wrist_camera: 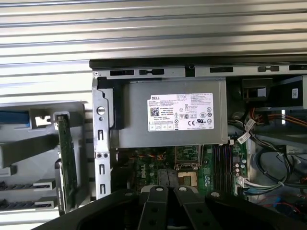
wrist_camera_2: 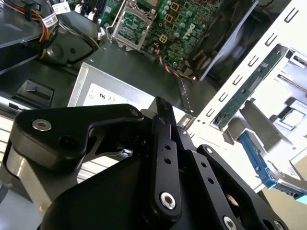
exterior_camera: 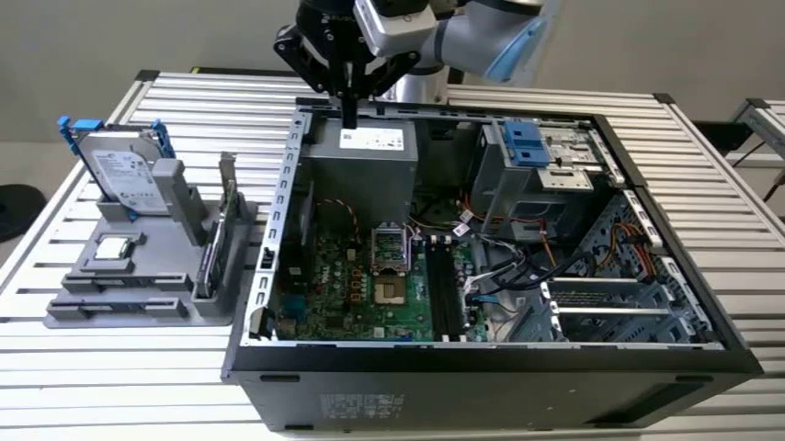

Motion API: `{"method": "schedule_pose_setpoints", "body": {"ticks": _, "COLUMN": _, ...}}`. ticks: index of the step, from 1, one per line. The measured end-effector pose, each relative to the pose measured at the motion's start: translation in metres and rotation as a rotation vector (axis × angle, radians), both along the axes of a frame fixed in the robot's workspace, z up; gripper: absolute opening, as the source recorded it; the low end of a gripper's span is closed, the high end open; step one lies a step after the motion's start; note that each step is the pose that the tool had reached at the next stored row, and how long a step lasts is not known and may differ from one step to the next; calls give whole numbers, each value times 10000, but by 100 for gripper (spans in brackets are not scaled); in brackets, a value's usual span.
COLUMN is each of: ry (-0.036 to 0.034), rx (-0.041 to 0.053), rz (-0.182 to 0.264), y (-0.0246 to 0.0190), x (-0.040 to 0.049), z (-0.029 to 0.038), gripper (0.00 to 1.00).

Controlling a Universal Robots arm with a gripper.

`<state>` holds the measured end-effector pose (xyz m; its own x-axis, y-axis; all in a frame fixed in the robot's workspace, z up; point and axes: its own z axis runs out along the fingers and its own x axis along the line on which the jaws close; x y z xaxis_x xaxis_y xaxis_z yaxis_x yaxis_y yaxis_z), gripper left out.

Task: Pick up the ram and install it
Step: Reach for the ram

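The slatted metal table (exterior_camera: 184, 101) carries an open computer case (exterior_camera: 491, 386) lying on its side, motherboard (exterior_camera: 356, 294) facing up. At the exterior view's left of the case sits a grey holder (exterior_camera: 123, 308) with a hard drive (exterior_camera: 123, 175) propped upright. The gripper (exterior_camera: 349, 121) hangs over the case's far edge above the power supply (exterior_camera: 362, 165), its fingers drawn together with nothing between them. The ram (exterior_camera: 206, 262) stands on edge in the holder, well apart from the gripper.

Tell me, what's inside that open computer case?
A power supply, a green motherboard with its socket, cables and drive bays. The power supply covers part of the board.
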<state>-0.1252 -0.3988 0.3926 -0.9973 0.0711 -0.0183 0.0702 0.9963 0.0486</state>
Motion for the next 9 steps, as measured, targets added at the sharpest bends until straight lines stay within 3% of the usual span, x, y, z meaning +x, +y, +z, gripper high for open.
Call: {"method": "schedule_pose_setpoints", "body": {"ticks": 9, "ry": 0, "rx": 1, "rz": -1, "y": 0, "x": -101, "z": 0, "gripper": 0}}
